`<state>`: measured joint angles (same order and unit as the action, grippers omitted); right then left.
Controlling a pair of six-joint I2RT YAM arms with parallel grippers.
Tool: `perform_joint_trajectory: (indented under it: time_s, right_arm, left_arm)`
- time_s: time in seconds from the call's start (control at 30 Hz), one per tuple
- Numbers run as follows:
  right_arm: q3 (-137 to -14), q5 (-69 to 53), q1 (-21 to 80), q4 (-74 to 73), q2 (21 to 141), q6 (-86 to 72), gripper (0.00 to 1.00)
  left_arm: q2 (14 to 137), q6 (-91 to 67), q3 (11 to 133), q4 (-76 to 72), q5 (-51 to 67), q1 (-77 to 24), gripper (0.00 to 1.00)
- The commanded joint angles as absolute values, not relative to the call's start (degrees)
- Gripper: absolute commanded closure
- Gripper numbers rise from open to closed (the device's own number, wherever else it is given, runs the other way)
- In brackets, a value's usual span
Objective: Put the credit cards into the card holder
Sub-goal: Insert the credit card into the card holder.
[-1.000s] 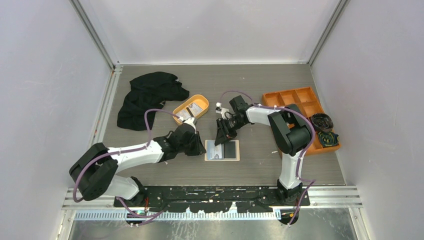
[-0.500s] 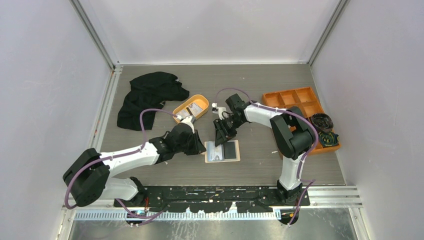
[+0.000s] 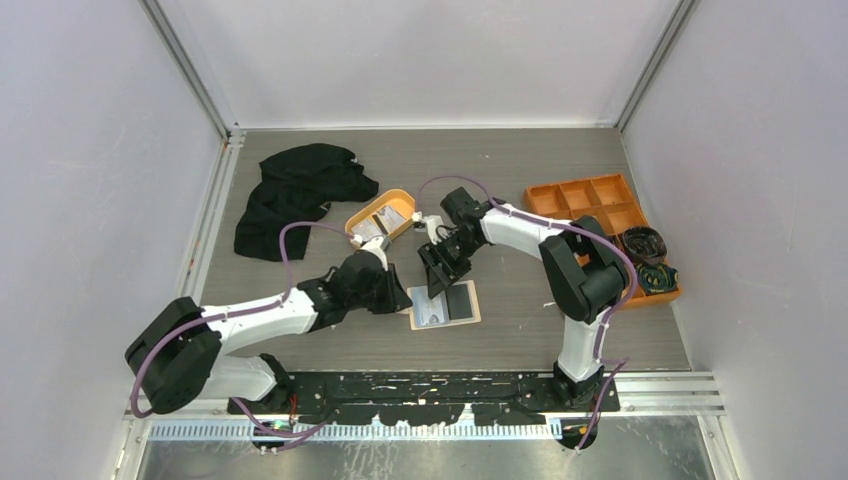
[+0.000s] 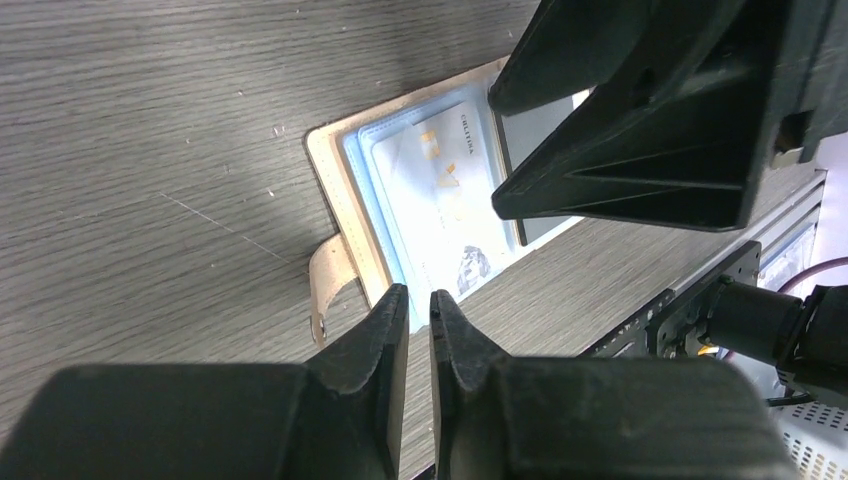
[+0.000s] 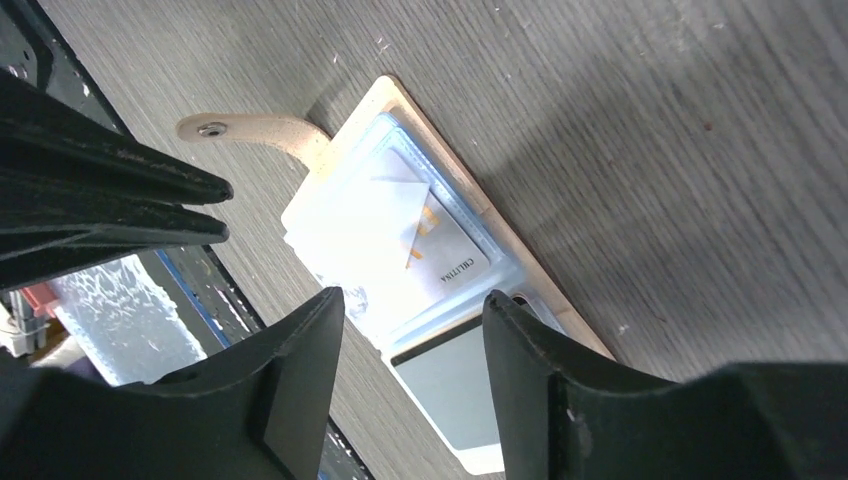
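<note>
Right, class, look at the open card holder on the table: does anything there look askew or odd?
Barely: the credit card in the pale blue pocket of the card holder sits a little tilted against the pocket edges, and a pale triangular patch crosses it, a creased sleeve or glare, I cannot tell. Nothing looks spilled or damaged.

White links (image 3: 255, 315), black joints (image 3: 582, 275), purple cables (image 3: 283, 255), black wedge-shaped tools (image 4: 417, 297) (image 5: 412, 298).
</note>
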<state>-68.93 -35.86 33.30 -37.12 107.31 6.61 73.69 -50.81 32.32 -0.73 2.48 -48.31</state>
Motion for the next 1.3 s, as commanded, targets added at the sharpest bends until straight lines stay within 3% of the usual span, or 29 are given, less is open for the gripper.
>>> perform_joint_trajectory:
  time_s: [0.0, 0.17, 0.23, 0.33, 0.47, 0.87, 1.27]
  right_arm:
    - [-72.49, -34.55, 33.20, -40.10, 102.99, 11.38, 0.40]
    - [-72.43, -34.21, 33.13, -41.09, 100.67, 16.09, 0.44]
    - [-71.48, -32.87, 33.11, -39.98, 99.62, 17.93, 0.53]
    - [-70.85, -29.86, 33.13, -38.99, 100.03, 18.68, 0.74]
    - [-71.21, -29.76, 33.22, -39.44, 103.00, 16.63, 0.87]
    - [-73.77, -32.72, 34.86, -41.40, 111.09, 12.81, 0.90]
    - [-77.01, -34.96, 33.52, -47.41, 108.27, 18.38, 0.87]
  left_arm:
    - [70.74, -50.59, 30.90, -6.06, 3.21, -48.43, 0.85]
    - [68.28, -50.09, 28.98, -8.61, 2.81, -48.48, 0.79]
    - [67.09, -49.88, 28.06, -10.00, 2.37, -48.44, 0.70]
    - [65.59, -50.54, 25.78, -13.90, 2.38, -48.36, 0.54]
    - [64.99, -52.62, 23.34, -18.14, 2.42, -48.01, 0.50]
    - [70.72, -57.39, 19.92, -27.04, 3.29, -47.81, 0.57]
    - [69.89, -56.54, 19.17, -28.67, 3.65, -47.77, 0.57]
